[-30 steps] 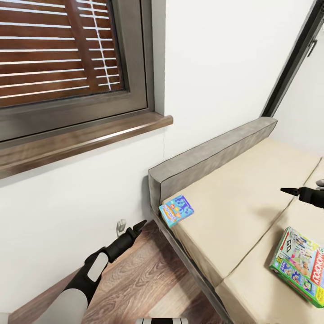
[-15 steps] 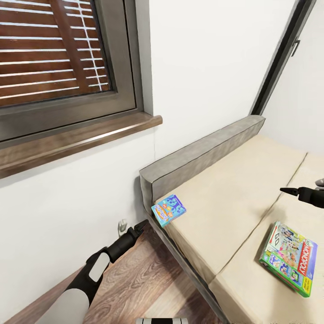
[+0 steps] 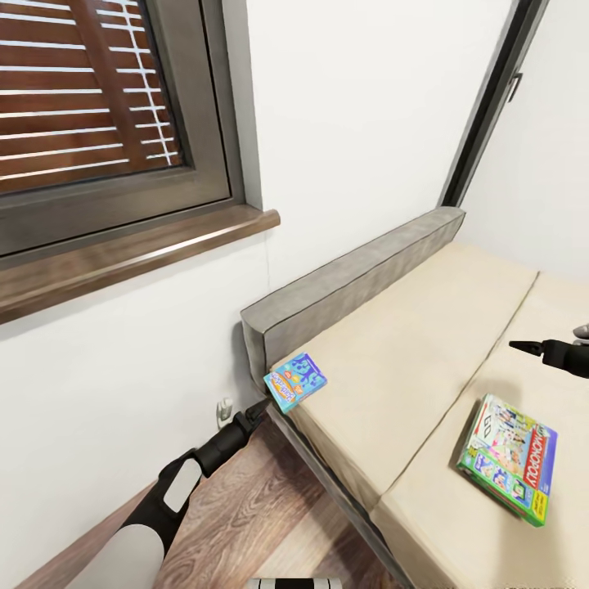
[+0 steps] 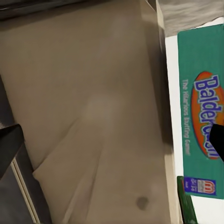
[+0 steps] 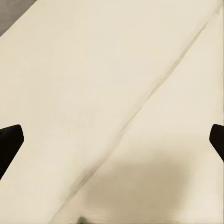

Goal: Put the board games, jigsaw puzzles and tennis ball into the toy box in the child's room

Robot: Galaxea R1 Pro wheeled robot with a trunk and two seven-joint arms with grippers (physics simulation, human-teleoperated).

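Nearing the bed (image 3: 425, 327) corner, left hand (image 3: 254, 414) open and empty; blue game (image 3: 295, 381) there looks light, stiff — grip its overhanging edge.

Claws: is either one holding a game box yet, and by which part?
Nothing held. Left claw is open beside the blue game box; right claw is open over the bed.

The bed (image 3: 409, 360) carries two board games — blue one (image 3: 295, 381), MONOPOLY one (image 3: 508, 456)

Beige bed (image 3: 409, 352), blue cartoon game (image 3: 295, 381), green-edged Monopoly box (image 3: 508, 469).
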